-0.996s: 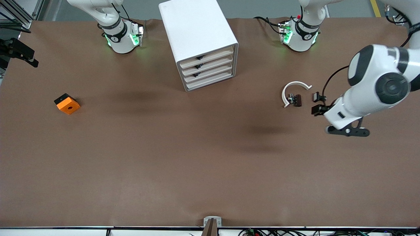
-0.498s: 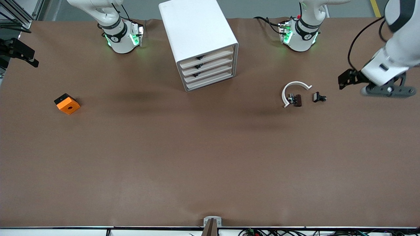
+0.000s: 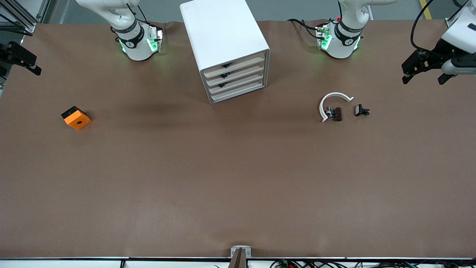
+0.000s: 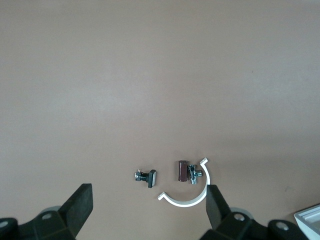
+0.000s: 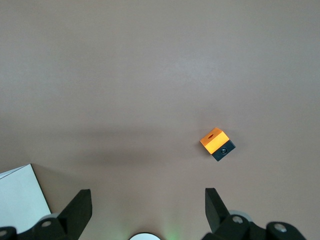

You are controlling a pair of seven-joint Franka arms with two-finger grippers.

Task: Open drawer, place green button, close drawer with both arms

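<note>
While both arms wait, left tool [image 3: 424, 70], right tool [image 5: 145, 212] spread, brown table [image 3: 238, 178] holds cabinet [image 3: 223, 41].

Brown matte surface [image 3: 238, 178] fills the frame, evenly lit, soft shadows. Grey floor [image 3: 297, 9] along top edge. Cable bundle [image 3: 334, 263] at lower edge.

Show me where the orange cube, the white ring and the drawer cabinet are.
orange cube [image 3: 77, 120]: front view, on its orange top face by the hole.
white ring [image 3: 335, 95]: front view, on the top of its open arc.
drawer cabinet [image 3: 219, 28]: front view, on its plain white top panel.
</note>
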